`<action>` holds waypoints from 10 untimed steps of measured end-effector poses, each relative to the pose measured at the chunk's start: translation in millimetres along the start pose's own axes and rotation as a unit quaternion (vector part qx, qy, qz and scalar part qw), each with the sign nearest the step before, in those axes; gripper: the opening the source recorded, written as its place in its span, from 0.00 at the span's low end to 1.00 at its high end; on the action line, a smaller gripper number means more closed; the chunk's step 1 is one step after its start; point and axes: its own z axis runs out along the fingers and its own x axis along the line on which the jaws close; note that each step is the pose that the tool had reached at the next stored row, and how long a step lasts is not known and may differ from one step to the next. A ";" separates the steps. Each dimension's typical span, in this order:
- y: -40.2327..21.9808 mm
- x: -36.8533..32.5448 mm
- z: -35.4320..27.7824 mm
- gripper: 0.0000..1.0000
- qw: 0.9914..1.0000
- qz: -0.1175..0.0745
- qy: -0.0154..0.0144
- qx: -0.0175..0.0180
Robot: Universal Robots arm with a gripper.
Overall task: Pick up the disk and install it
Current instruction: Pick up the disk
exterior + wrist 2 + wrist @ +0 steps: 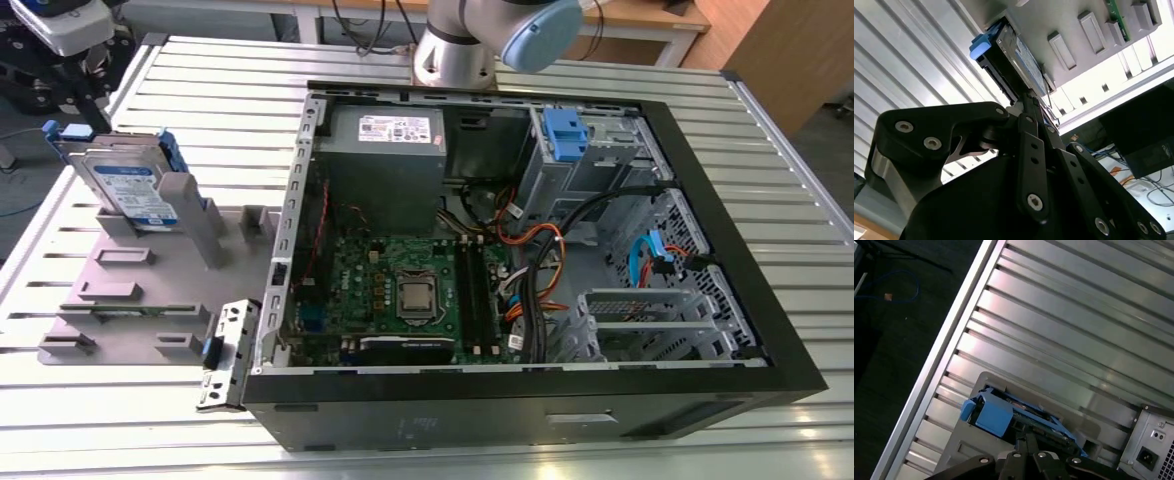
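Disk (127,185): flat silver rectangle, white-and-blue label on face, blue plastic bracket round the edges w/ a chunky blue tab at one end. Standing on edge, leaning slightly, in a slot of grey holder plate (120,300) on slatted metal bench (200,90). Outside open PC case (747,290), just beside it at the exterior view's left; well apart from blue-handled drive cage (565,135) inside the case. Arm (461,45) rising beyond the case's far wall.

Claw (1027,97) in second wrist view: black linkages running to a point, fingers drawn together, no gap seen btwn tips, nothing clamped. Same in first wrist view, claw (1026,439) w/ tips closed up against each other.

Disk vs claw: in second wrist view disk (1016,50) right past the tips, on the claw's own line, thin edge and blue tab turned toward it. Tips overlapping disk's near edge in that picture; touching or just short of it, cannot tell. In first wrist view disk (999,415) just ahead of tips, blue tab nearest, holder plate under it, bench slats beyond, rear of PC case w/ power socket (1146,456) near.
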 end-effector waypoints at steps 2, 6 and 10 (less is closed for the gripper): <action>0.0 0.0 0.0 0.11 1.000 -0.017 0.001 0.000; 0.0 0.0 0.0 0.11 0.999 -0.050 0.002 -0.001; 0.0 0.0 0.0 0.11 0.996 -0.085 0.003 -0.001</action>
